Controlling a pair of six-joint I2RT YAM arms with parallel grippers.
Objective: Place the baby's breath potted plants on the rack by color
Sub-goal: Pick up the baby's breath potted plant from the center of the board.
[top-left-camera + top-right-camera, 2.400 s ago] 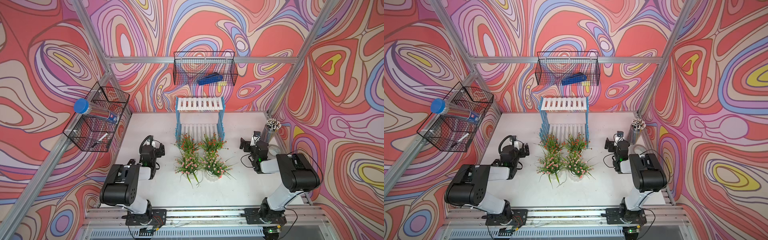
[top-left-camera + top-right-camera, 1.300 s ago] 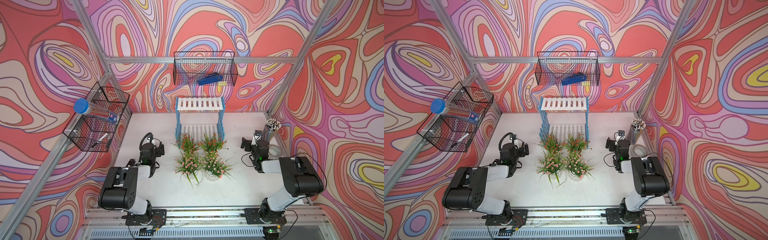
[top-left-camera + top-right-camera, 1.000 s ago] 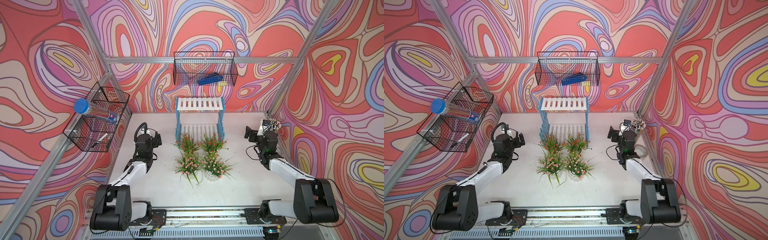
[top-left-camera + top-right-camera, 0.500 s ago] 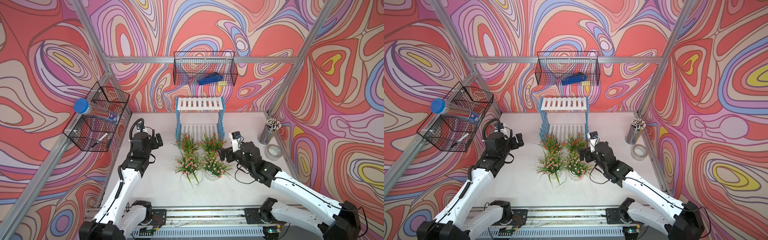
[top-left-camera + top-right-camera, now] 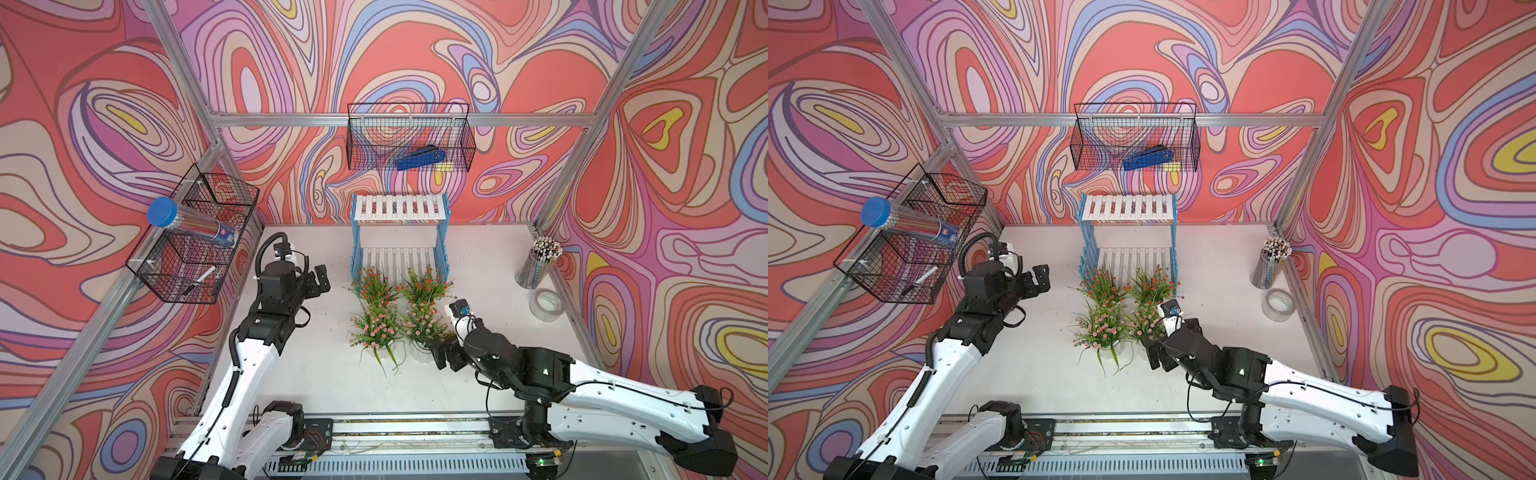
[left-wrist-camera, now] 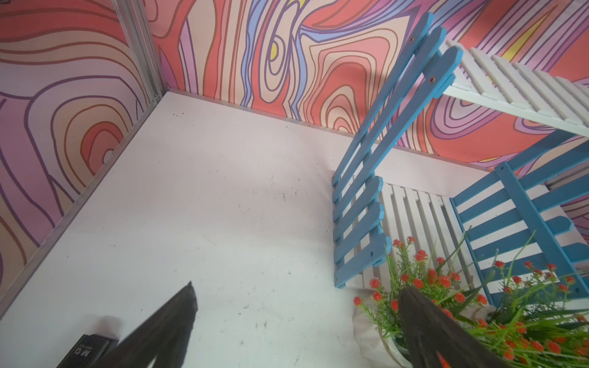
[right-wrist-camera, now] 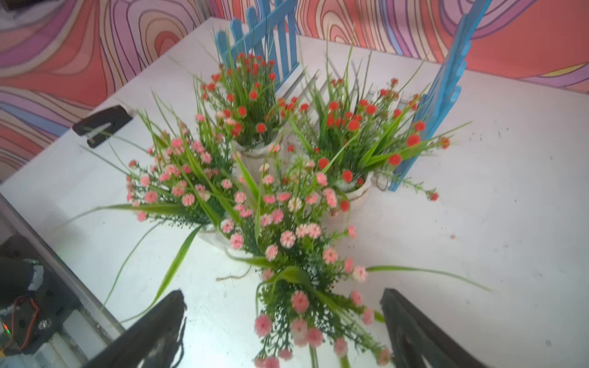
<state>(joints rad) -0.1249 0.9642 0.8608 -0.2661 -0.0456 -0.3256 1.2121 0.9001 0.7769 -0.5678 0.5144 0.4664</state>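
Just in front of the rack (image 5: pixel 399 210), on the desk (image 5: pixel 324 374), stand the left red plant (image 5: pixel 375 286) and right red plant (image 5: pixel 424 286), nearest its lower shelf. On their far side from the rack, toward the arms, are the left pink plant (image 5: pixel 376 328) and right pink plant (image 5: pixel 422 322). All four crowd in a tight square, leaves mingling.

The right gripper (image 5: pixel 444 356) is raised at the right pink plant's near side, jaws spread wide. In the right wrist view that plant's blossoms fill the gap between the dark fingers (image 7: pixel 153 331). The left gripper (image 5: pixel 321 280) hangs above bare desk, left of the red pair and apart from them, jaws also wide open.

Farther right, by the wall, a pencil cup (image 5: pixel 536 266) and a tape roll (image 5: pixel 547 305) stand on the desk. A back basket (image 5: pixel 409 137) and a side basket (image 5: pixel 195 241) hang on the walls. A blue object (image 5: pixel 419 159) lies in the back one.
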